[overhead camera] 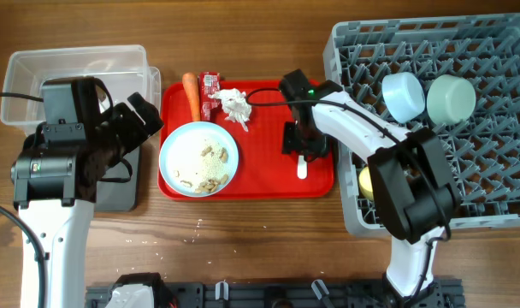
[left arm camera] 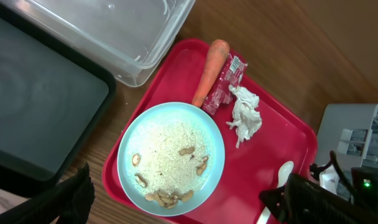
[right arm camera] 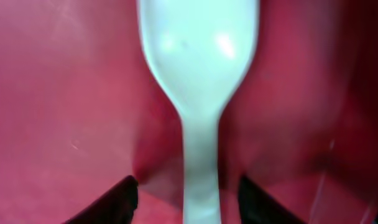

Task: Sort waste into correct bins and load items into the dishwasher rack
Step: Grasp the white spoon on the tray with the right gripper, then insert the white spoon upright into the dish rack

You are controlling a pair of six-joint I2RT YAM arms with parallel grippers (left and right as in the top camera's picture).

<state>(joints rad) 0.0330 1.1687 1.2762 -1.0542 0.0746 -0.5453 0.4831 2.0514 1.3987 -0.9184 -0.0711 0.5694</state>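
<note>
A round pale plate (overhead camera: 168, 145) (left arm camera: 128, 146) with tan crumbs (overhead camera: 210, 164) (left arm camera: 170, 196) lies on the red tray (overhead camera: 268, 175). The orange carrot (overhead camera: 192, 94) (left arm camera: 209, 71), red wrapper (overhead camera: 210, 85) (left arm camera: 229, 81) and white tissue (overhead camera: 234, 104) (left arm camera: 245, 115) lie at the tray's far edge. My right gripper (overhead camera: 299, 145) (right arm camera: 189, 196) is open, low over the tray, its fingers either side of the white spoon's handle (overhead camera: 302, 168) (right arm camera: 198, 50). My left gripper (overhead camera: 132, 128) (left arm camera: 183, 199) is open and empty above the black bin (overhead camera: 123, 184) (left arm camera: 40, 112), beside the plate.
The clear bin (overhead camera: 72, 64) (left arm camera: 127, 25) stands at the far left behind the black one. The grey rack (overhead camera: 499, 171) at right holds a pale blue bowl (overhead camera: 403, 94), a pale green bowl (overhead camera: 451, 98) and a yellow bowl (overhead camera: 365, 181) partly hidden by my right arm.
</note>
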